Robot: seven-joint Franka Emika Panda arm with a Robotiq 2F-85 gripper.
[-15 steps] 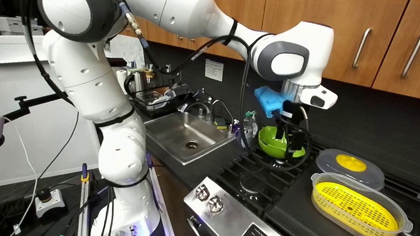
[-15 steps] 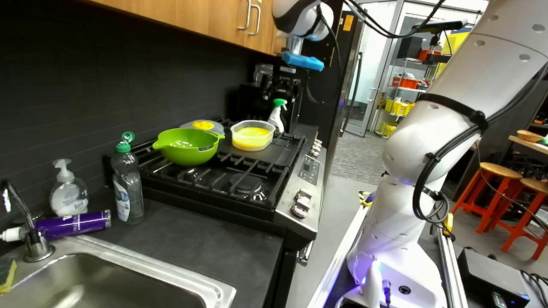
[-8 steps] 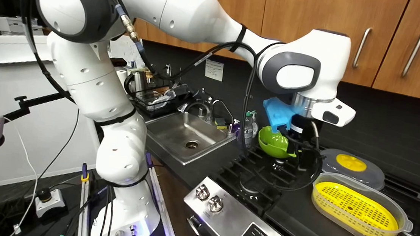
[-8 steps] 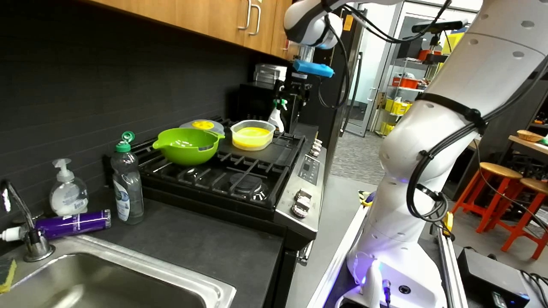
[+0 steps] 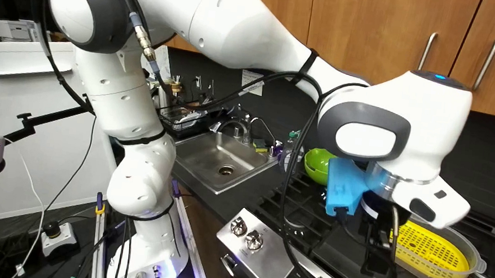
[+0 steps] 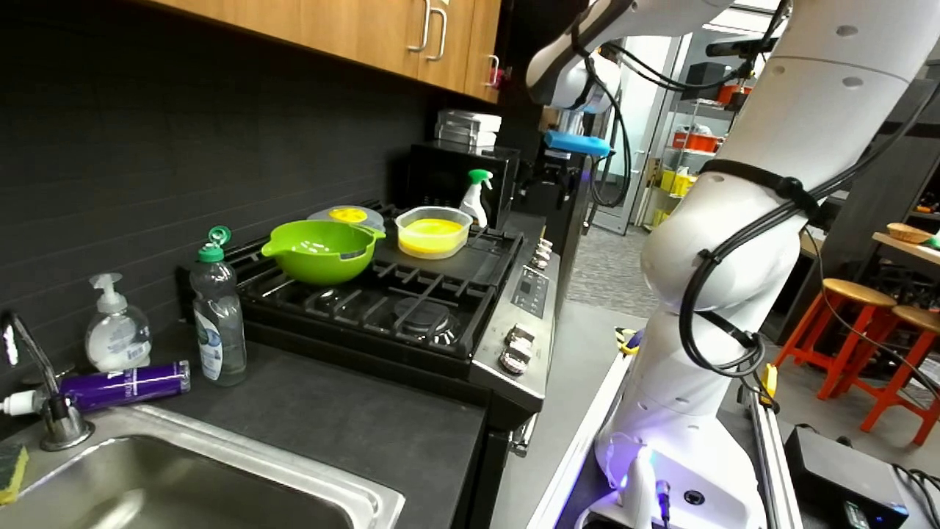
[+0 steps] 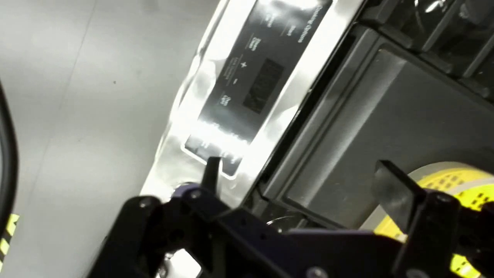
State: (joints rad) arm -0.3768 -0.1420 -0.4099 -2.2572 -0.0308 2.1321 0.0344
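Wrist view: the clear oval container (image 7: 436, 166) runs off the right-hand edge and a dark jaw overlaps part of it; whether the two touch is hard to tell. The jaws stand wide apart, with a control panel (image 7: 251, 85) and a dark griddle plate (image 7: 405, 116) showing past their tips. In an exterior view their black shapes nearly merge with the stove (image 5: 270, 259); there the robot's wrist (image 5: 424, 118) hides the container's upper-left end, and a blue cover (image 5: 344, 187) blocks part of the green bowl (image 5: 316, 175). In an exterior view the grey lid (image 6: 347, 214) is partly covered by that bowl, and the container looks foreshortened, seen nearly end-on.

The arm (image 5: 239, 30) rises from its base (image 5: 148, 251), bends high at the elbow (image 5: 72, 11) and slopes down to the wrist, where the jaws hang pointing downward above the stove's front part, near the container.

The container rests upright on the stove, open side up, a yellow perforated insert (image 5: 437, 252) inside it. Where the wrist leaves it visible, its long axis slants from upper left to lower right, and a small end tab (image 5: 481, 267) points to the lower right.
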